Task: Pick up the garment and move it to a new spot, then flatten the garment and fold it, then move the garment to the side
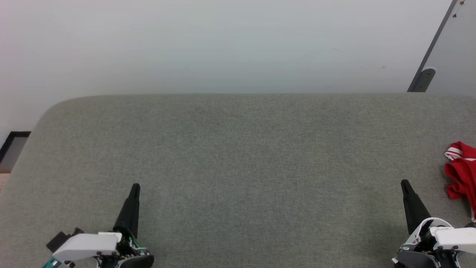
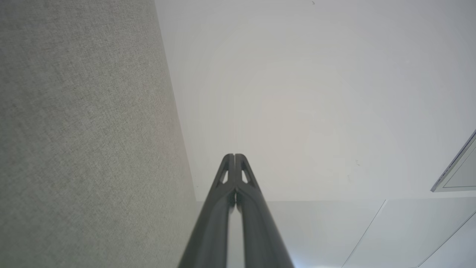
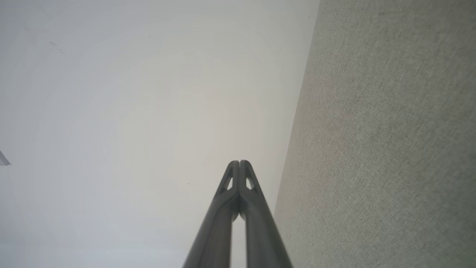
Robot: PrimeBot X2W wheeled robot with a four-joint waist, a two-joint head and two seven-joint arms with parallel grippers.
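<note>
The garment [image 1: 462, 173], bright red with a red-and-white striped band, lies crumpled at the right edge of the grey fabric table [image 1: 238, 156]; part of it runs out of the head view. My right gripper [image 1: 405, 183] is shut and empty at the lower right, its tips a short way left of the garment. At the lower left my left gripper [image 1: 135, 186] is shut and empty, far from the garment. In the wrist views each pair of fingertips is pressed together: left gripper [image 2: 234, 156], right gripper [image 3: 240, 162].
A pale wall stands beyond the table's far edge. A grey panel with a dark bracket [image 1: 424, 80] stands at the upper right. A dark-framed object [image 1: 13, 147] sits off the table's left corner.
</note>
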